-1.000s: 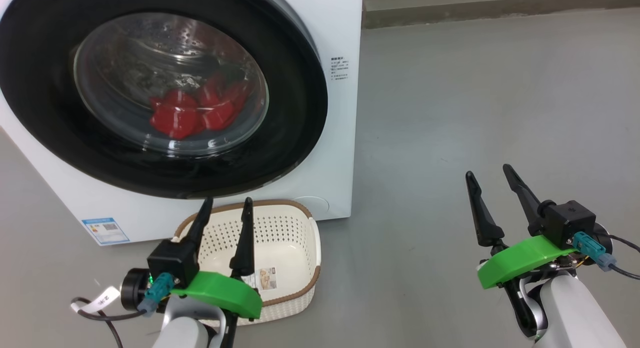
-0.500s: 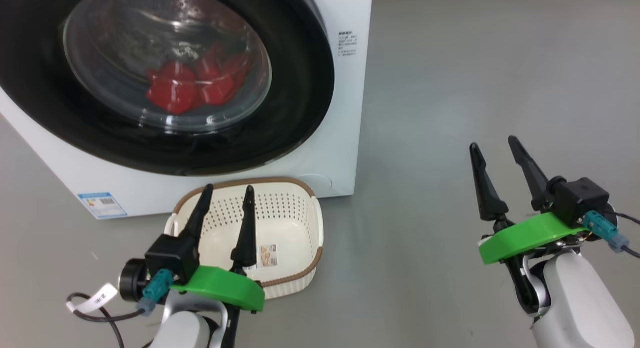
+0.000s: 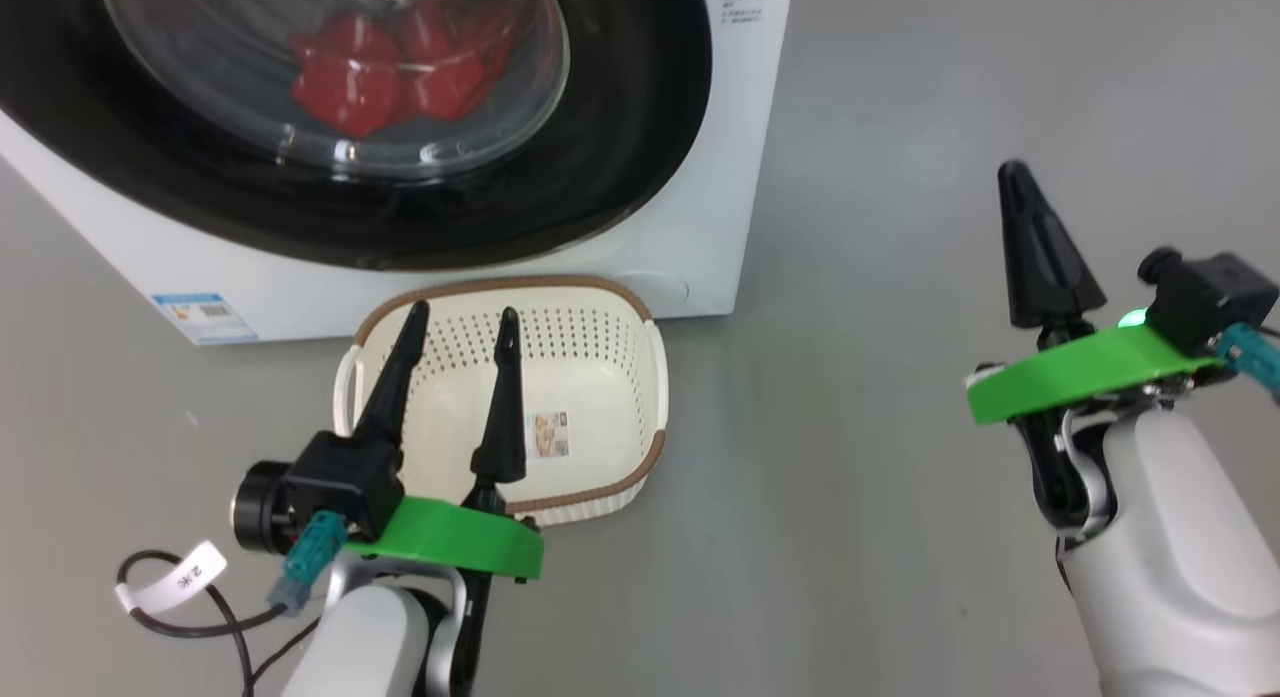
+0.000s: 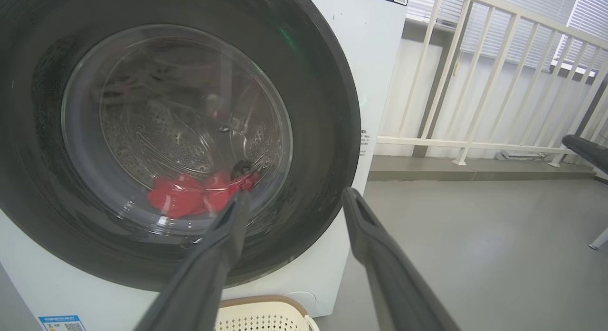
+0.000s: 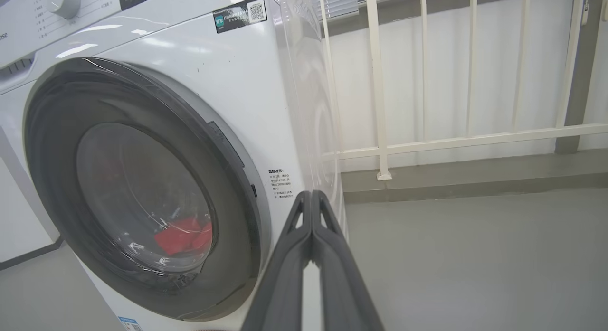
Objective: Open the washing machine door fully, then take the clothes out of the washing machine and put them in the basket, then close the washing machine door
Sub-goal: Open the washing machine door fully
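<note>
The door (image 3: 625, 147) sits shut on the front of the washer (image 3: 700, 247), at the far left. Behind its glass, the red clothes (image 3: 385, 62) lie low in the drum. The basket (image 3: 610, 377) stands on the grey floor (image 3: 860, 447) just in front of the washer, below the door, with a paper label (image 3: 552, 434) on its bottom. The left gripper (image 3: 463, 312) hangs over the basket's near side, fingers spread apart and empty. The right gripper (image 3: 1017, 182) is well off to the right above the floor, its two fingers pressed together on nothing, tips pointing far.
</note>
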You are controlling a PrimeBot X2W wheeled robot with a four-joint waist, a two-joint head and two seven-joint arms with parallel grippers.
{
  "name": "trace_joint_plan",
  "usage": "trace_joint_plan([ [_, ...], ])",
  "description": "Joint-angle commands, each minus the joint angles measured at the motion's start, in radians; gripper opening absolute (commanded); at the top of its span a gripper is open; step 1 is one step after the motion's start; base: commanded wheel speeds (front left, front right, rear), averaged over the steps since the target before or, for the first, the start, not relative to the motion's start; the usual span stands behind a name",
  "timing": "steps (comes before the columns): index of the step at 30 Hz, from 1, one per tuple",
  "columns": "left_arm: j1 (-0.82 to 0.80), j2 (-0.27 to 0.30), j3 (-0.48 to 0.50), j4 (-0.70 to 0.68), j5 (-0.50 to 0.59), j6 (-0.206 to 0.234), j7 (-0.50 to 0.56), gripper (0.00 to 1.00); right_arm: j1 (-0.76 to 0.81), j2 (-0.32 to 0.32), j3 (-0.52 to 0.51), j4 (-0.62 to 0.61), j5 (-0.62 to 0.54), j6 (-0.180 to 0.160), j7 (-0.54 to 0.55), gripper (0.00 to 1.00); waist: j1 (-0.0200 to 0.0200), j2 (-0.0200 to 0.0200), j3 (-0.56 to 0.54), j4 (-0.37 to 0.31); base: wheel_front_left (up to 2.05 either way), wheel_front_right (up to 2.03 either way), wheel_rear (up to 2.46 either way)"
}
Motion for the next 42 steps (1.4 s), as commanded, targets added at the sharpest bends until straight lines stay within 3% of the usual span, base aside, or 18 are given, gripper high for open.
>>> trace_joint_plan([
  [1, -0.039, 0.015, 0.022, -0.039, 0.007, 0.011, -0.009, 1.00, -0.045, 0.004, 0.019, -0.017, 0.038, -0.001, -0.006, 0.00, 0.0000, 0.0000, 0.041, 0.025, 0.00, 0.00, 0.00],
  [12, -0.054, 0.015, 0.008, -0.101, 0.012, 0.031, -0.009, 1.00, -0.179, -0.033, 0.051, 0.013, 0.300, -0.001, 0.034, 0.00, 0.0000, 0.0000, 0.133, 0.069, 0.00, 0.00, 0.00],
  [23, -0.076, 0.015, -0.009, -0.144, 0.022, 0.046, -0.009, 1.00, -0.318, -0.124, 0.101, -0.020, 0.690, -0.001, 0.201, 0.00, 0.0000, 0.0000, 0.215, 0.105, 0.00, 0.00, 0.00],
  [28, -0.082, 0.015, -0.016, -0.161, 0.028, 0.054, -0.009, 1.00, -0.376, -0.171, 0.122, -0.008, 0.794, -0.001, 0.276, 0.00, 0.0000, 0.0000, 0.242, 0.125, 0.00, 0.00, 0.00],
  [42, -0.081, 0.015, -0.032, -0.186, 0.032, 0.059, -0.009, 1.00, -0.503, -0.202, 0.113, 0.059, 1.055, -0.001, 0.459, 0.00, 0.0000, 0.0000, 0.296, 0.169, 0.00, 0.00, 0.00],
])
